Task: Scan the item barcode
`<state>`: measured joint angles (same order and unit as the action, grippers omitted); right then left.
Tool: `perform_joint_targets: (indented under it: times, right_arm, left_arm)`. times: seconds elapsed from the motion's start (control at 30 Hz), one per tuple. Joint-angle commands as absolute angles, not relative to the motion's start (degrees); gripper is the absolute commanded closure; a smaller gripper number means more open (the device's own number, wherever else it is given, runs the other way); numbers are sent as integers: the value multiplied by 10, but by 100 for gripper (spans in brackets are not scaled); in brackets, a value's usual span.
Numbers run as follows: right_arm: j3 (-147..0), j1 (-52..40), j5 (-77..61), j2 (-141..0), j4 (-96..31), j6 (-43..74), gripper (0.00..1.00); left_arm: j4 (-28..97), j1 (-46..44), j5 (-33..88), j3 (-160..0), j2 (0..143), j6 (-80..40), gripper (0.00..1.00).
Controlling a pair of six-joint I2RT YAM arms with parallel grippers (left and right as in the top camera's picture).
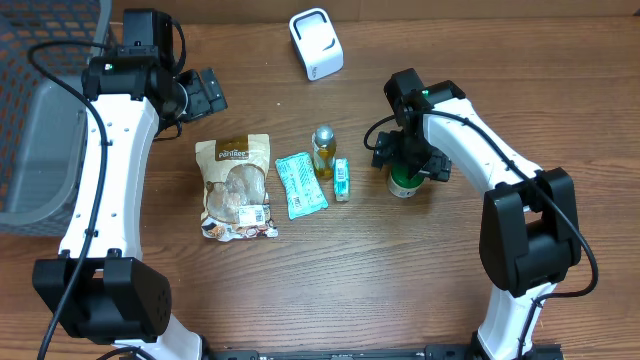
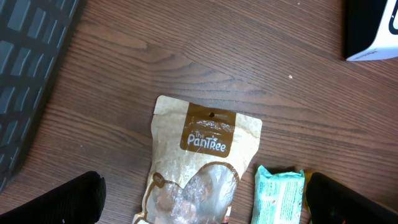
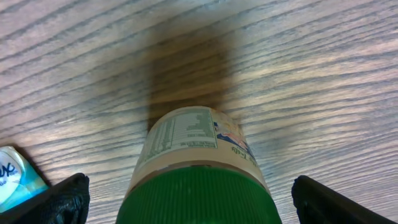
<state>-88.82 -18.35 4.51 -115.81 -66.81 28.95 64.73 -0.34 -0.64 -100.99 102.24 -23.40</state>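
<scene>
A jar with a green ribbed lid (image 1: 404, 184) stands upright on the wooden table right of centre. My right gripper (image 1: 408, 160) is open around it; in the right wrist view the jar (image 3: 199, 180) fills the gap between the black fingers, with space showing on both sides. Its label shows a nutrition panel; I see no barcode. A white scanner (image 1: 316, 43) stands at the back centre. My left gripper (image 1: 205, 93) is open and empty, hovering just behind a tan snack pouch (image 2: 199, 155).
A teal packet (image 1: 299, 184), a small yellow bottle (image 1: 323, 150) and a small teal box (image 1: 342, 180) lie between the pouch and the jar. A grey mesh basket (image 1: 40, 150) sits at the left edge.
</scene>
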Motion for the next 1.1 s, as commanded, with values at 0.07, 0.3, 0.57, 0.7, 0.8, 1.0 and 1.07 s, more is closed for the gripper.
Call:
perform_joint_targets:
  times: [0.07, 0.3, 0.57, 0.7, 0.8, 1.0, 1.07]
  right_arm:
    - [-874, -179, 51, -1159, -667, 284, 0]
    - [-853, -179, 51, -1159, -648, 284, 0]
    - [-851, -179, 51, -1159, -642, 283, 4]
    - [-851, -179, 51, -1159, -637, 269, 5]
    - [-851, -179, 51, -1159, -635, 269, 9]
    - [-851, -179, 49, -1159, -635, 265, 16]
    - [-849, -179, 49, -1159, -634, 265, 17]
  left_arm:
    - [647, -4, -6, -1020, 1016, -227, 0]
    - [647, -4, -6, -1020, 1016, -227, 0]
    - [647, -4, -6, -1020, 1016, -227, 0]
    - [647, -4, -6, -1020, 1016, -227, 0]
    - [647, -4, -6, -1020, 1016, -227, 0]
    - [647, -4, -6, -1020, 1016, -227, 0]
    - [647, -4, -6, -1020, 1016, -227, 0]
